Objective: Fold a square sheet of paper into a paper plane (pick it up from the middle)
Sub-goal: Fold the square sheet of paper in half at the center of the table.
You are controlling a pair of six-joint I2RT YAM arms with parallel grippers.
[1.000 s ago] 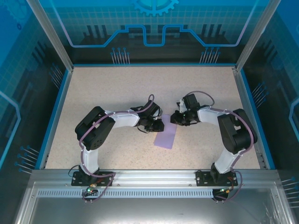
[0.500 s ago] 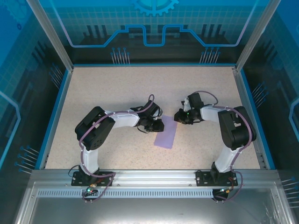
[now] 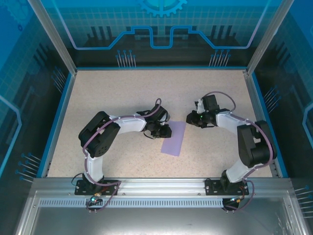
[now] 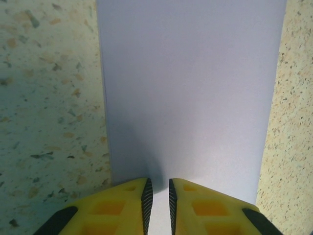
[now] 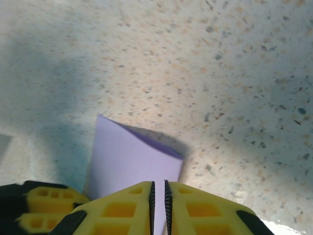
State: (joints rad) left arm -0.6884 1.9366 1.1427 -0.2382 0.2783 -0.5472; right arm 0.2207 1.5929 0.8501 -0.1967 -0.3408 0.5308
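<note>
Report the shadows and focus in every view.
Top external: sharp and evenly lit, the square sheet of paper casting almost no shadow. Left wrist: crisp, with a soft shadow on the paper just ahead of the left gripper. Right wrist: broad dark shadows across the table, slightly soft.

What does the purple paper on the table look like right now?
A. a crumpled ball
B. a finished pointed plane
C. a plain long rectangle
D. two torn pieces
C: the sheet of paper shows as one smooth piece with straight edges, longer than it is wide, lying on the speckled table.
</note>
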